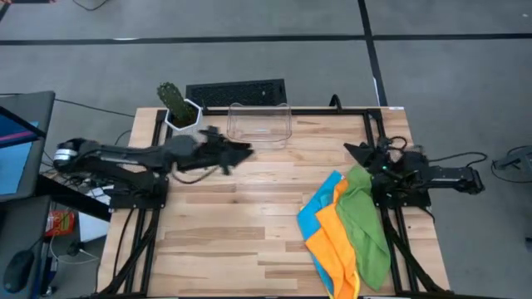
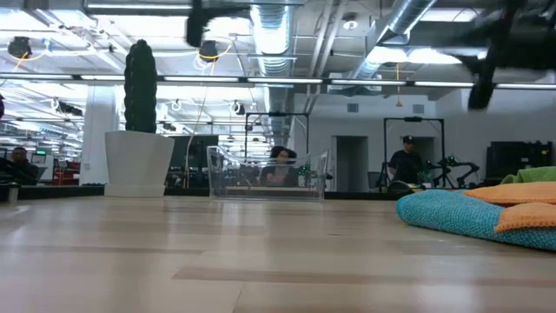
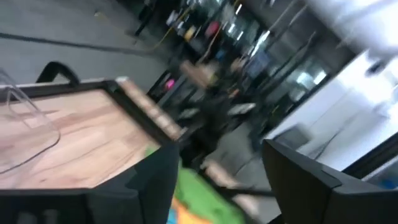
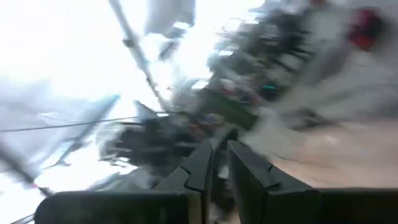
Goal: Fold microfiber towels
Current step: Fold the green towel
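Observation:
A heap of microfiber towels lies on the wooden table [image 1: 233, 216] at the right. The green towel [image 1: 366, 220] lies on top of the orange towel [image 1: 337, 241] and the blue towel [image 1: 312, 218]. No yellow towel shows. The heap also shows in the low view [image 2: 469, 216]. My right gripper [image 1: 351, 150] is shut and empty, in the air just beyond the heap's far end; its fingers [image 4: 200, 167] stand close together. My left gripper [image 1: 243, 151] is open [image 3: 217, 149] and empty, in the air near the table's far middle.
A clear plastic bin [image 1: 259, 123] stands at the table's far edge, just beyond my left gripper. A cactus in a white pot [image 1: 179, 106] stands at the far left corner. Bare tabletop lies in the middle and near left. People show in the room behind.

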